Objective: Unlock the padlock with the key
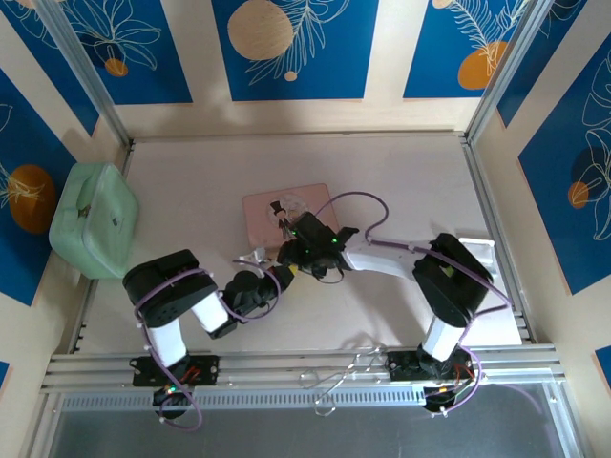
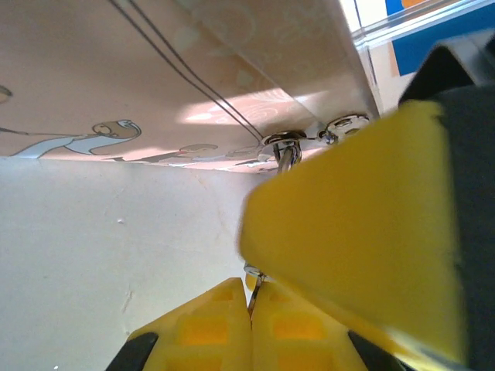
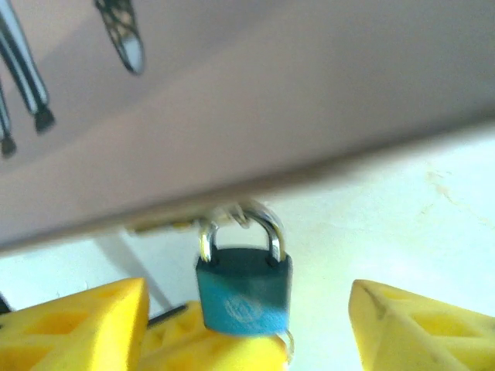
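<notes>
The work cell is enclosed by walls fitted with blue floral panels [image 1: 286,48], and a pale table [image 1: 191,181] forms the working surface. A pink box [image 1: 272,215] printed with line drawings is laid flat near the table centre and is used here as the reference point. A green case [image 1: 91,229] is set well to the left of the pink box, against the left wall. Both arms are reached in towards the near edge of the pink box.

The right gripper [image 3: 247,297] is positioned just in front of that near edge. Its jaws are held apart, with one yellow finger [image 3: 77,325] on each side of the padlock [image 3: 244,290] and clear of it.

The left gripper [image 2: 250,325] is placed just beside the same edge, below the metal hasp [image 2: 282,141]. Its jaws are pressed together and clamped on a thin silvery piece, apparently the key [image 2: 253,280].

The padlock is hung at the near edge of the pink box. Its blue body is upright, and its silvery shackle [image 3: 240,224] is seated in the body.
</notes>
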`<state>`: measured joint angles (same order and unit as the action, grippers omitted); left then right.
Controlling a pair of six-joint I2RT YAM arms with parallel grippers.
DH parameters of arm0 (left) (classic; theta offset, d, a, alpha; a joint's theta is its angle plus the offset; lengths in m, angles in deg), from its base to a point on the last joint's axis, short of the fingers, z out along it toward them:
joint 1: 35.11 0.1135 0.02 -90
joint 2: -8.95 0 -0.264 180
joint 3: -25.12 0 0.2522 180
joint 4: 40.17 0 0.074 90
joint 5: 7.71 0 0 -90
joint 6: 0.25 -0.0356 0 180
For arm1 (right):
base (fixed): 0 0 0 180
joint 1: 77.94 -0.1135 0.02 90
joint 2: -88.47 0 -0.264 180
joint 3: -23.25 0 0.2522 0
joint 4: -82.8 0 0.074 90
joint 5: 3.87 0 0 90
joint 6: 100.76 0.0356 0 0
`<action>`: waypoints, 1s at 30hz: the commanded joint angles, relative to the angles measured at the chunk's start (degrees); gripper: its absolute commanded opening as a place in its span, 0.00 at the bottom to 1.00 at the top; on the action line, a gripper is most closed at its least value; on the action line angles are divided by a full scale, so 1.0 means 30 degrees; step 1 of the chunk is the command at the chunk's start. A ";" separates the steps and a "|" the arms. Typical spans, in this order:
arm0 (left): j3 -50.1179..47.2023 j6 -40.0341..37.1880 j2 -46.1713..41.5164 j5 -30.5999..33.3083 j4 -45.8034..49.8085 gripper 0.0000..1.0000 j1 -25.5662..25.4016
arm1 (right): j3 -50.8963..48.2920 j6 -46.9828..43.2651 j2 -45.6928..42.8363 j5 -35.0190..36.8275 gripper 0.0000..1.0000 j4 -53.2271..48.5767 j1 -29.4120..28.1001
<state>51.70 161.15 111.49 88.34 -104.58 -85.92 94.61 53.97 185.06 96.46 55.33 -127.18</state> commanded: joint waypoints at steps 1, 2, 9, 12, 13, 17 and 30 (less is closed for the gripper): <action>0.0385 0.0749 0.0039 0.0074 -0.0837 0.00 -0.0050 | -0.2752 0.0865 -0.2272 -0.0331 0.73 0.3965 0.0523; 0.0385 0.0858 0.0011 0.0050 -0.0837 0.00 -0.0032 | -0.3510 0.0987 -0.2737 -0.0337 0.72 0.4994 0.0586; 0.0807 0.2388 -0.0159 -0.0655 -0.0837 0.00 -0.0042 | -0.6425 0.1283 -0.3555 -0.1089 0.64 1.0151 0.0947; 0.0945 0.2825 -0.0324 -0.0813 -0.0837 0.00 -0.0031 | -0.7630 0.1791 -0.3187 -0.1953 0.63 1.2806 0.1449; 0.0942 0.2901 -0.0394 -0.0841 -0.0837 0.00 -0.0055 | -0.7904 0.1797 -0.2991 -0.2373 0.62 1.3663 0.1644; 0.0854 0.3183 -0.0491 -0.0854 -0.0837 0.00 -0.0057 | -0.8273 0.1802 -0.2814 -0.2911 0.60 1.4848 0.2018; 0.0854 0.3315 -0.0753 -0.0813 -0.0837 0.00 -0.0050 | -0.8698 0.2518 -0.1418 -0.3617 0.52 1.6276 0.2436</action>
<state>53.30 170.94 111.27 86.39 -104.25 -85.92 69.58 60.09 179.64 87.15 102.52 -120.16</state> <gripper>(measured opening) 0.063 0.526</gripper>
